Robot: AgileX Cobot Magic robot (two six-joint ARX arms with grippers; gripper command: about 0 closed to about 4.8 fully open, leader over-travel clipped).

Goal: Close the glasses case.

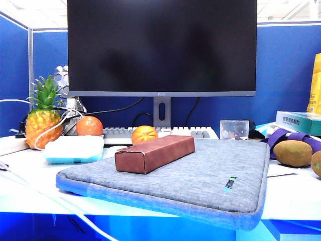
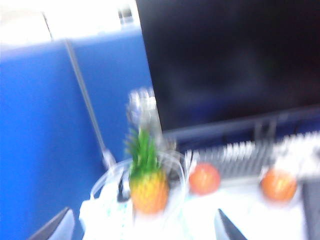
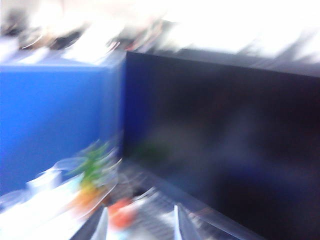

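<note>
Both grippers, left gripper [image 2: 142, 227] and right gripper [image 3: 141, 225], stand apart, empty, off the closed glasses case [image 1: 154, 152]. Retract clear; avoid nudging it.

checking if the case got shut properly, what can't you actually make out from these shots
- Glasses case, exterior view: looks shut, but the flap seam faces away, so full closure is unconfirmed.
- Left gripper, left wrist view: only fingertips show at the frame edge, apart; motion blur softens the pineapple and oranges.
- Right gripper, right wrist view: heavily blurred, tips apart, case out of view.
- Neither arm appears in the exterior view.
</note>
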